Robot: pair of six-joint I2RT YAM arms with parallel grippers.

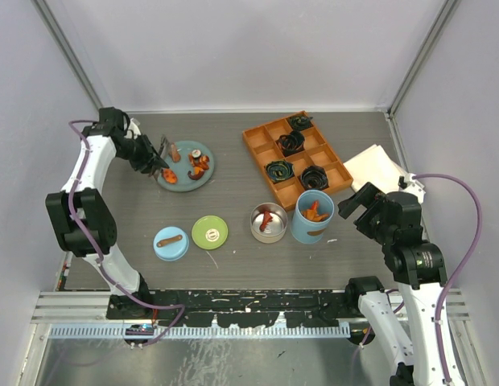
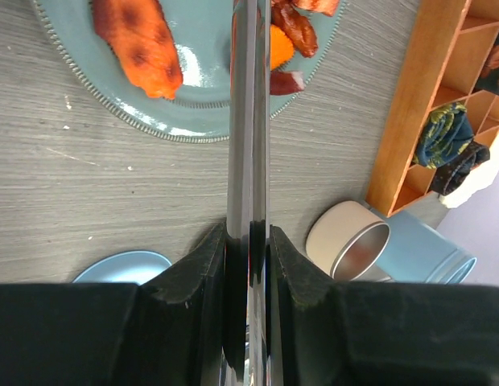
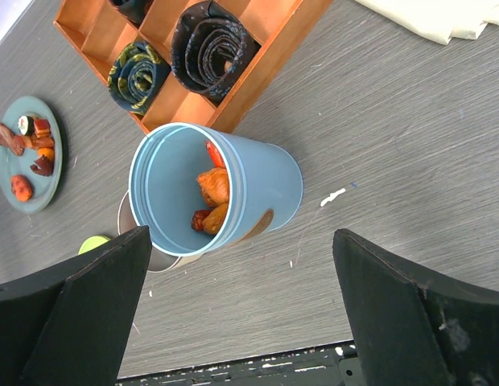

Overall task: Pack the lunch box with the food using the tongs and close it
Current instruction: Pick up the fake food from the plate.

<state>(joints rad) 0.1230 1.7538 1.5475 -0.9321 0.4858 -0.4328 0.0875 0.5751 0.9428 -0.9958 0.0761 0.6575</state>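
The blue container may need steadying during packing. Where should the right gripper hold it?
Probably around its wall, from its right side: the light-blue cylinder stands upright and open, the steel tin crowds its left, the orange tray sits close behind.

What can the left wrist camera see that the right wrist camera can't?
Only the left wrist view shows the tongs, clamped in the left gripper, and the edge of the blue lid. Only the right wrist view shows the food inside the light-blue cylinder, a bit of the green lid and a white sheet. Both show the teal plate, the orange tray, the steel tin and the cylinder's outside.
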